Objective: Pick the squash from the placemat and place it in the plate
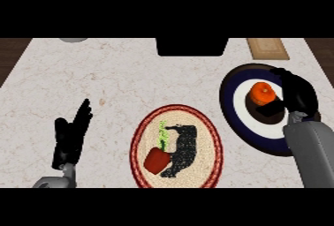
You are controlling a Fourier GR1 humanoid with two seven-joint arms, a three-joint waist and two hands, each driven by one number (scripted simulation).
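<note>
the right hand (295,95) is over the plate (236,115) with its fingers curled around the orange squash (263,93), so the job now, i judge, is to lower it onto the plate's middle, then spread the fingers and lift straight up.

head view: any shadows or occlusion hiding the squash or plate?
Head view: flat, even light, no glare; the orange squash shows plainly over the plate; the right hand and forearm cover the plate's right side; a dark patch lies on the placemat beside the red item.
</note>
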